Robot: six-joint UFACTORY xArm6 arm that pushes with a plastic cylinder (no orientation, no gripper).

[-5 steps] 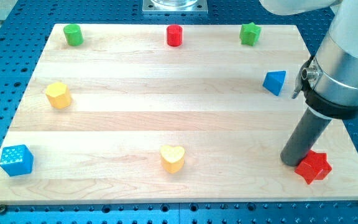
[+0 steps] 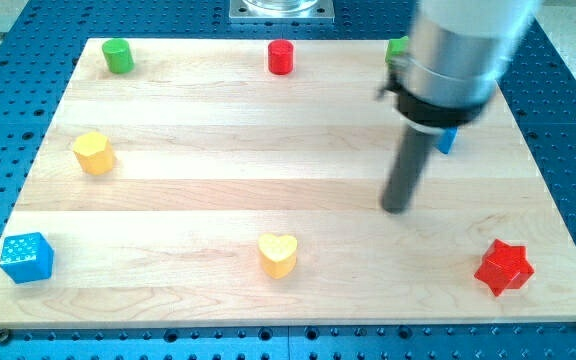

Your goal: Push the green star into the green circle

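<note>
The green star (image 2: 396, 46) lies at the view's top right, mostly hidden behind my arm; only its left edge shows. The green circle (image 2: 118, 55) is a green cylinder at the view's top left corner of the board. My tip (image 2: 396, 208) rests on the board right of centre, well below the green star and far to the right of the green circle. It touches no block.
A red cylinder (image 2: 281, 57) stands at top centre. A blue block (image 2: 447, 140) peeks out behind my arm. A red star (image 2: 504, 267) lies at bottom right, a yellow heart (image 2: 278, 255) at bottom centre, a yellow hexagon (image 2: 94, 153) at left, a blue cube (image 2: 26, 257) at bottom left.
My tip has moved up and to the left, away from the red star it stood against. My arm now covers most of the green star and the blue block.
</note>
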